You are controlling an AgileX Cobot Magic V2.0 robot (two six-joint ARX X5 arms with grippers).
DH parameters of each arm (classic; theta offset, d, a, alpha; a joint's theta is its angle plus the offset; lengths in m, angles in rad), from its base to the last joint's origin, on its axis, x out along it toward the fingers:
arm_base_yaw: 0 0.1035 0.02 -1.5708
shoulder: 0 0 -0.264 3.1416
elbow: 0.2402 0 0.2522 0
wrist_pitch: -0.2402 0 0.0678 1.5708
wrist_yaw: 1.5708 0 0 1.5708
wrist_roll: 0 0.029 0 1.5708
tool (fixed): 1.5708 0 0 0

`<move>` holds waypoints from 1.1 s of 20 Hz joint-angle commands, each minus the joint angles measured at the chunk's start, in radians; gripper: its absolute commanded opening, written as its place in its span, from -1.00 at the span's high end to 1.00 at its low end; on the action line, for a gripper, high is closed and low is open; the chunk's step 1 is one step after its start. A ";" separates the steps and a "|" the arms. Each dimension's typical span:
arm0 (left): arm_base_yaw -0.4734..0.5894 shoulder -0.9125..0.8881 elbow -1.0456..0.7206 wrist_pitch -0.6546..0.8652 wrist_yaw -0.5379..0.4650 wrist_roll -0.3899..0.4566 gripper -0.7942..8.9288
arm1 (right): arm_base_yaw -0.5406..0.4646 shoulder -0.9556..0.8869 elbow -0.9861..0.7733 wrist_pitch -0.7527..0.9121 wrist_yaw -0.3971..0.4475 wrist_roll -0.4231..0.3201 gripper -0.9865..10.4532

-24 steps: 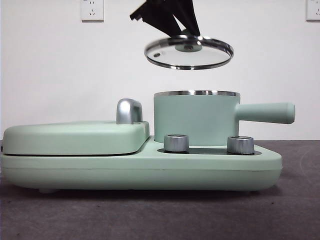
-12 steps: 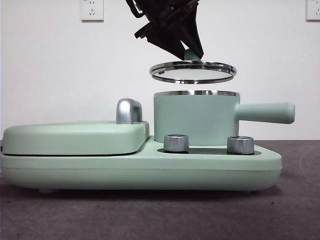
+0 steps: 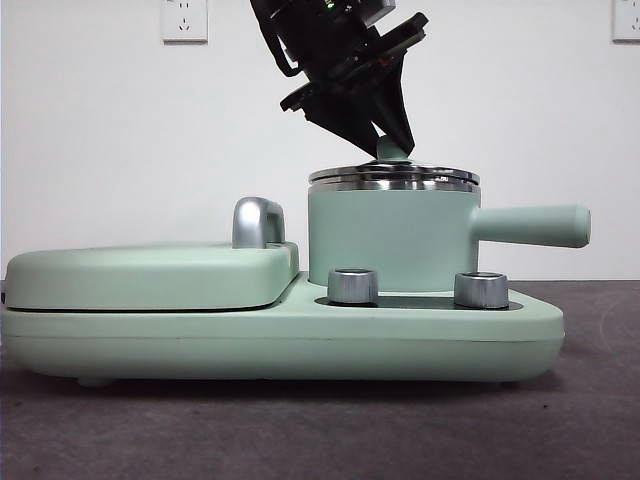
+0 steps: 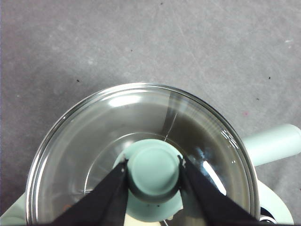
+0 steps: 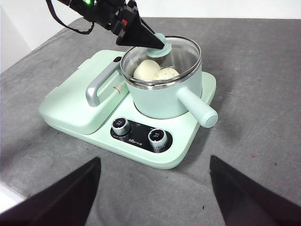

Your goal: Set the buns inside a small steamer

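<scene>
Front view shows the glass lid (image 3: 394, 177), which hung above the small steamer (image 3: 390, 235) a second ago, now seated on its steel rim. Both buns (image 5: 155, 71) lie inside the steamer under the glass, so the task looks all but finished. Left hand (image 4: 154, 175) stays clamped on the lid's green knob (image 4: 154, 168). Right hand (image 5: 153, 188) hangs wide open over the desk (image 5: 254, 117), well short of the steamer.
</scene>
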 commanded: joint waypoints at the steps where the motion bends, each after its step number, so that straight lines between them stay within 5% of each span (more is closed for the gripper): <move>1: -0.009 0.025 0.021 0.014 0.002 0.008 0.80 | 0.007 0.000 0.007 0.010 0.001 -0.005 0.19; 7: -0.013 0.066 0.021 -0.034 0.002 -0.004 0.74 | 0.007 0.000 0.007 0.010 0.001 -0.005 0.19; 11: -0.016 0.059 0.059 -0.053 0.002 -0.006 -0.18 | 0.007 0.000 0.007 0.010 0.001 -0.005 0.19; 12: -0.014 0.053 0.084 -0.073 0.002 -0.009 -0.27 | 0.007 0.000 0.007 0.010 0.001 -0.005 0.19; 22: -0.014 -0.222 0.253 -0.550 0.002 -0.061 -0.10 | 0.007 0.002 0.007 -0.007 -0.023 -0.014 0.19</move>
